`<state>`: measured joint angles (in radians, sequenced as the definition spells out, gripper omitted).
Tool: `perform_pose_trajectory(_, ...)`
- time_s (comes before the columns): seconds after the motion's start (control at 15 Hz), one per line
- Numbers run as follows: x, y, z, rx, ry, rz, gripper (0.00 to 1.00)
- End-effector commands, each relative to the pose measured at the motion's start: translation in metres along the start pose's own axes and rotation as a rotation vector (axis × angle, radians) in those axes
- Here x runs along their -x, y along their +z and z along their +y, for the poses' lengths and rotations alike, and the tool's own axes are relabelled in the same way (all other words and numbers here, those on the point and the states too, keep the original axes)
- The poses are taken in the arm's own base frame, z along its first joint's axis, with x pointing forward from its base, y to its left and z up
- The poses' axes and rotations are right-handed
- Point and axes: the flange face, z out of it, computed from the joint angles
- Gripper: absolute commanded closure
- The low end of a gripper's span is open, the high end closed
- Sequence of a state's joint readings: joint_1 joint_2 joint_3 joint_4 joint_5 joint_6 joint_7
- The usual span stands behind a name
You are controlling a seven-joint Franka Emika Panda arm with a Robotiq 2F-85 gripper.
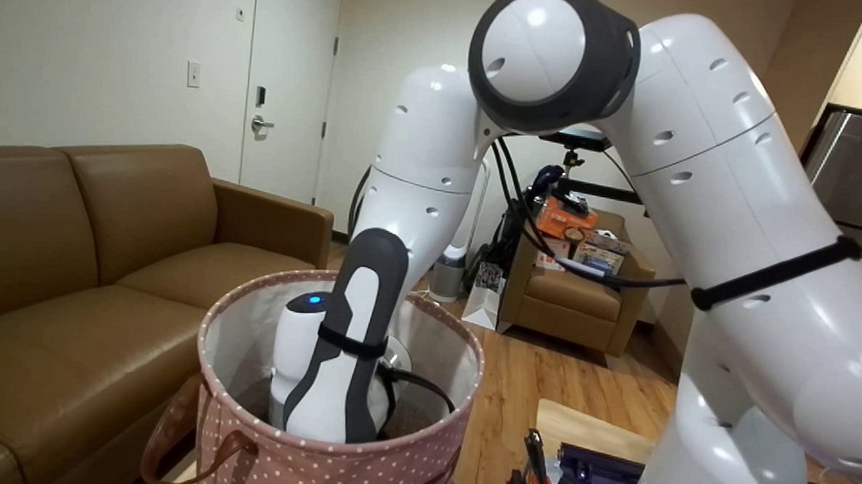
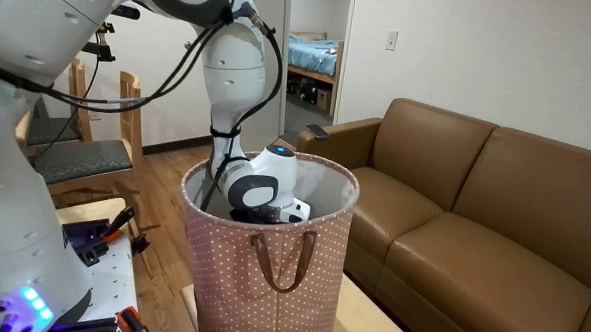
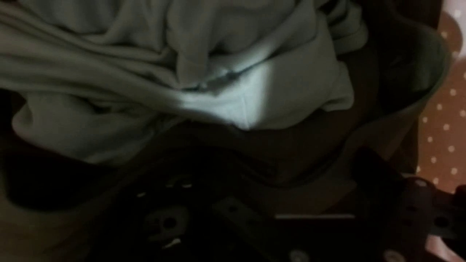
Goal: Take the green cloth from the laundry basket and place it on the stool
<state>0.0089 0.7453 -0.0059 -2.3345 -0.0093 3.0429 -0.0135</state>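
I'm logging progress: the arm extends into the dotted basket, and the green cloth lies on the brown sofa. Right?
Not on the sofa: the wrist view shows the green cloth inside the dotted basket. The arm does extend into it.

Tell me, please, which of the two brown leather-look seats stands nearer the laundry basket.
The long sofa, close beside the laundry basket in both exterior views; the armchair, with items piled on it, stands farther back.

One laundry basket (image 2: 226,268), one green cloth (image 3: 193,72), one robot arm (image 1: 732,182), one couch (image 2: 482,249), one armchair (image 1: 574,295), one bed (image 2: 311,56), one fridge (image 1: 852,173). In an exterior view: two chairs (image 2: 84,159), two clamps (image 2: 134,327). Basket handles (image 2: 301,267): one showing in each exterior view.
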Motion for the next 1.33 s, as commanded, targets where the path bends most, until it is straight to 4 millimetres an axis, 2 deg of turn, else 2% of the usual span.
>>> perform_pose_trajectory(0.0, 0.013, 0.015, 0.009, 0.003, 0.06, -0.112, 0.0)
perform_pose_trajectory(0.2, 0.023, 0.028, 0.004, -0.044, 0.071, -0.213, 0.0)
perform_pose_trajectory(0.47, 0.032, 0.041, 0.014, -0.047, 0.129, -0.284, 0.0)
perform_pose_trajectory(0.53, 0.033, 0.044, 0.018, -0.043, 0.15, -0.29, 0.25)
perform_pose_trajectory(0.67, 0.035, 0.045, 0.023, -0.049, 0.173, -0.291, 0.33)
perform_pose_trajectory(0.87, 0.032, 0.04, 0.03, -0.052, 0.202, -0.276, 0.54)
perform_pose_trajectory(1.27, 0.021, 0.011, 0.04, -0.065, 0.219, -0.196, 0.91)
